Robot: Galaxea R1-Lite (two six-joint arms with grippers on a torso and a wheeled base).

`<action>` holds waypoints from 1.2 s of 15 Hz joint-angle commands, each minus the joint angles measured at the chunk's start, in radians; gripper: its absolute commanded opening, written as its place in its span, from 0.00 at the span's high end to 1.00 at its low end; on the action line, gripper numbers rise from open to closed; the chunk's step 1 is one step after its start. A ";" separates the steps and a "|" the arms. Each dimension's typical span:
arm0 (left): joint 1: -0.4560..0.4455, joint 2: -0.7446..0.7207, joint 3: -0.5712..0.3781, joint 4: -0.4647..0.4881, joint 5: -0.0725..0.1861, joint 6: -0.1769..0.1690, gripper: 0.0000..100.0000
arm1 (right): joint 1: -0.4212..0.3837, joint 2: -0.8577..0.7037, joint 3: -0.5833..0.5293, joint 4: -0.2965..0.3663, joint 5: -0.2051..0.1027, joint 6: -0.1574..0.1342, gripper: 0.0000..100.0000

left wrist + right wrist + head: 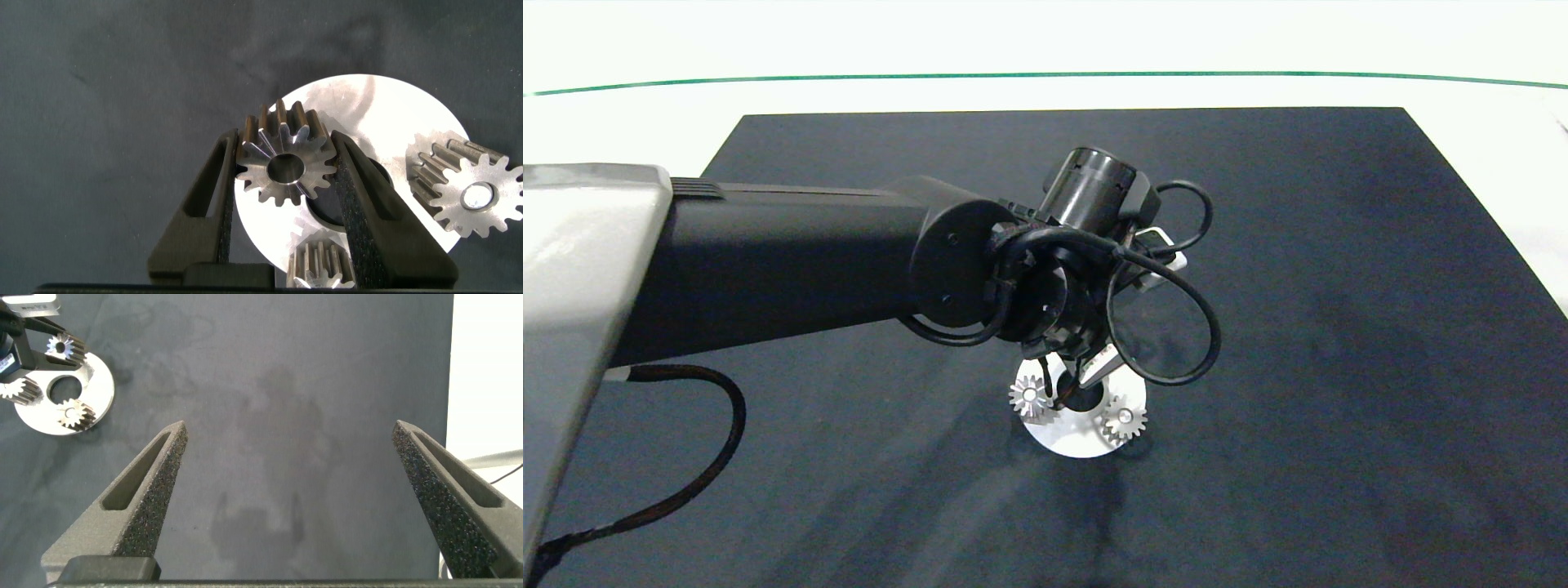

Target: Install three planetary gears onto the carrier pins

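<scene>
My left gripper clamps the third shiny silver toothed gear over the flat white round disc, bore downward to meet its pin, two gears already seated, while my right gripper waits spread wide, well apart.

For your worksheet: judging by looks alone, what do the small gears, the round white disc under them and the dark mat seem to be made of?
The gear shut between the left gripper's fingers, like the other gears: likely steel, with bright grey machined faces that catch glints. The disc: probably metal with a pale, smooth, reflective face, though plastic is possible. The mat: dull, dark and faintly smudged, perhaps rubber or felt.
</scene>
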 commanded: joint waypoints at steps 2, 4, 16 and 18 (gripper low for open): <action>-0.002 0.008 0.000 0.009 0.002 0.009 0.00 | 0.000 0.000 0.000 0.003 -0.002 -0.001 0.00; -0.002 0.008 0.001 0.013 0.002 0.009 0.00 | 0.000 0.000 0.000 0.003 -0.002 -0.001 0.00; 0.010 -0.033 -0.149 0.204 0.002 -0.004 0.00 | 0.000 -0.006 0.000 0.003 -0.001 -0.009 0.00; 0.020 -0.028 -0.149 0.220 0.002 0.001 0.00 | 0.000 -0.009 0.000 0.003 -0.001 -0.009 0.00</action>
